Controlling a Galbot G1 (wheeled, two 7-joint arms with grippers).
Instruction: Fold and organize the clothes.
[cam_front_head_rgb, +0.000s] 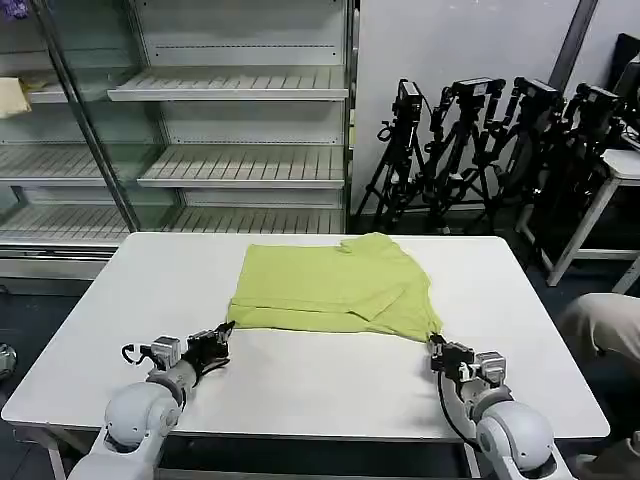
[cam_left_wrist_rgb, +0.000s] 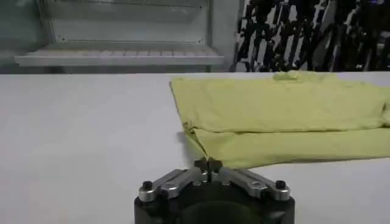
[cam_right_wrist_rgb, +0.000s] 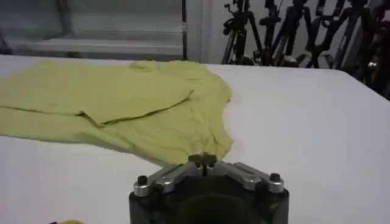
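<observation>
The clothes are one lime yellow-green T-shirt (cam_front_head_rgb: 330, 285), lying partly folded on the white table (cam_front_head_rgb: 300, 390) towards its far side. My left gripper (cam_front_head_rgb: 222, 336) is held above the table at the shirt's near left corner. In the left wrist view the left gripper (cam_left_wrist_rgb: 208, 163) is shut, with the tip of the T-shirt (cam_left_wrist_rgb: 280, 115) pinched between the fingertips. My right gripper (cam_front_head_rgb: 437, 346) is at the shirt's near right corner. In the right wrist view the right gripper (cam_right_wrist_rgb: 202, 159) is also shut on the hem of the T-shirt (cam_right_wrist_rgb: 122, 103).
Glass-fronted shelves (cam_front_head_rgb: 240, 165) stand behind the table, with a small pale cloth (cam_front_head_rgb: 12, 97) on one at far left. Black tripods (cam_front_head_rgb: 480, 150) and a second white table (cam_front_head_rgb: 620, 170) are at back right. A person's knee (cam_front_head_rgb: 600, 325) is at the right edge.
</observation>
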